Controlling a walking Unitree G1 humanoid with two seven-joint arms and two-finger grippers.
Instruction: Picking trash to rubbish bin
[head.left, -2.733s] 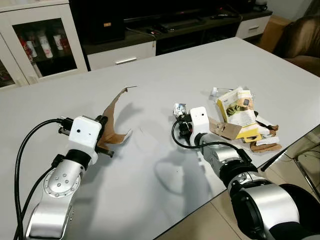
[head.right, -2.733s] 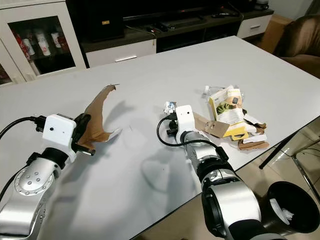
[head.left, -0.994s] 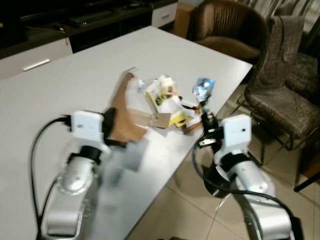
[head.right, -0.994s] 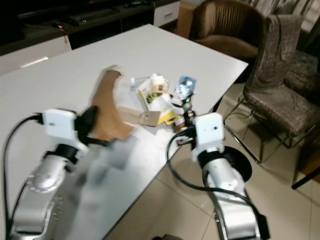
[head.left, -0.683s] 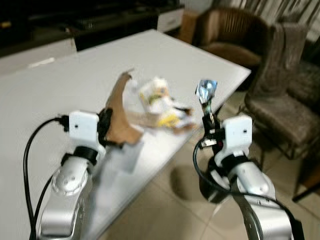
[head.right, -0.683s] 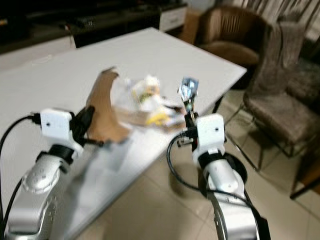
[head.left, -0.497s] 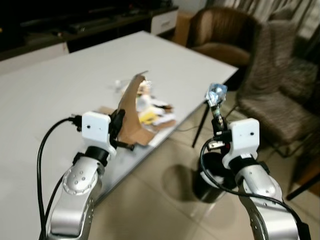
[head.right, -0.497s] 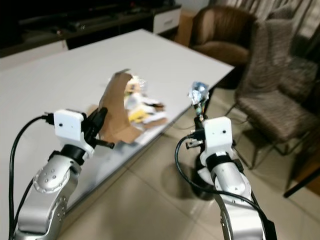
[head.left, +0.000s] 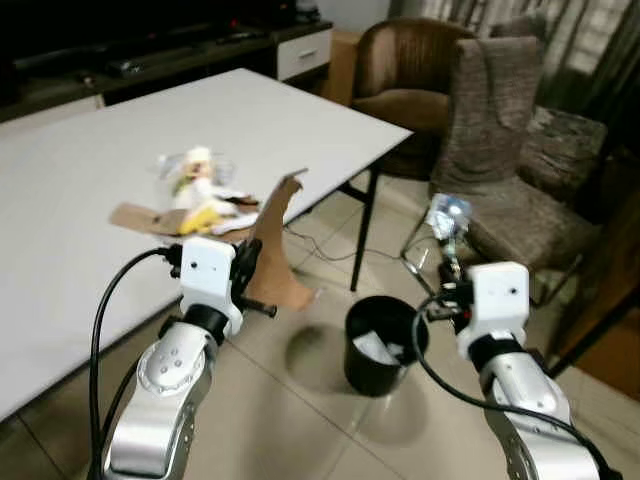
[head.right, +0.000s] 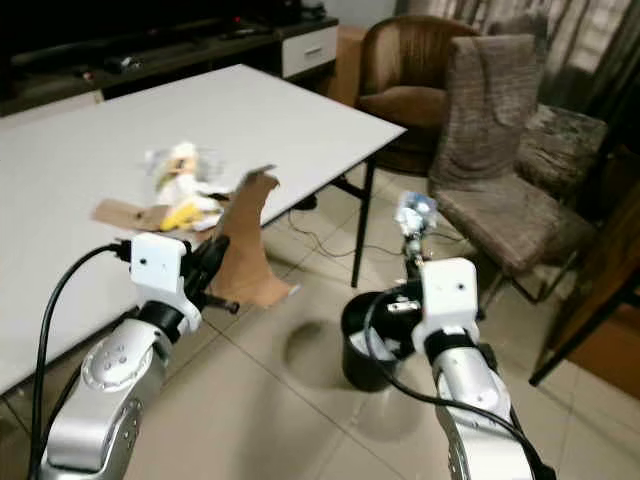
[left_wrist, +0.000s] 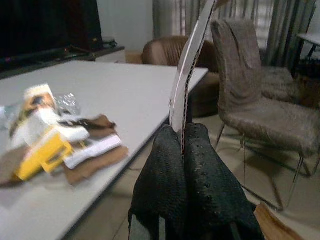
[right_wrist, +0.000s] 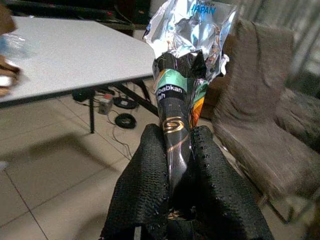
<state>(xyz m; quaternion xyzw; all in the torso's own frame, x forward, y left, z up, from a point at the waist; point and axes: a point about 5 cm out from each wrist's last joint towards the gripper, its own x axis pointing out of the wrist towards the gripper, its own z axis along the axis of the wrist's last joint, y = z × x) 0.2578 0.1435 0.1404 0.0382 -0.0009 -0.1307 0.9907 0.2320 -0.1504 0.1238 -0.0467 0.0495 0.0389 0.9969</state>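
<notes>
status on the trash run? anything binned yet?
Bin already holds some white scraps. In hand: left gripper is shut on a cardboard piece, right gripper on a foil wrapper; neither dropped yet. Left: the trash pile on the table.
</notes>
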